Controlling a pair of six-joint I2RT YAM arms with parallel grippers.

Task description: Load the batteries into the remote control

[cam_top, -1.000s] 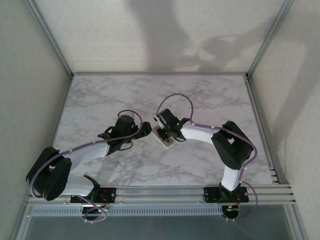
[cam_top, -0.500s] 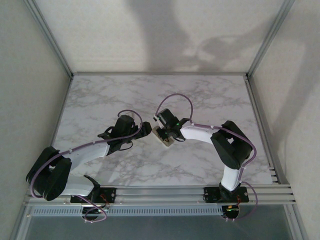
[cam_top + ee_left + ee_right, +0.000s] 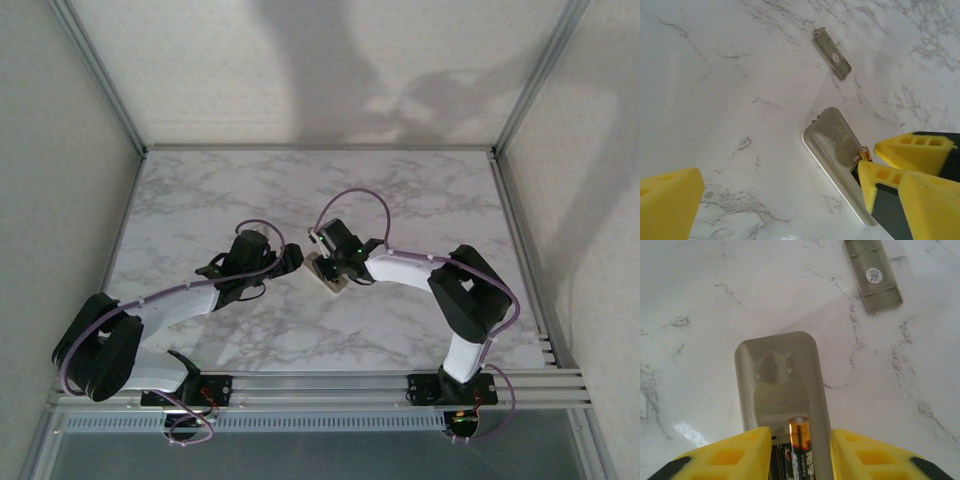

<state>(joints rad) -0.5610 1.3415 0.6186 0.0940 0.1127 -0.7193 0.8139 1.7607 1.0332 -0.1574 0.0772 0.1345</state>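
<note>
Battery (image 3: 799, 450) in remote (image 3: 775, 365), lengthwise (copper tip inward)

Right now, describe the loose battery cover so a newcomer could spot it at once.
On the marble table, find the remote control lying back-up between the two arms. Just past its rounded end, apart from it, lies the battery cover: a thin flat grey-tan strip with a round white sticker, unlike the thicker remote.

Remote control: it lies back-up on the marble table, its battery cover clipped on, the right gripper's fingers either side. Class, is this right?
No. The right wrist view shows the battery cover off, lying on the table apart from the remote control; the rest stands.
</note>
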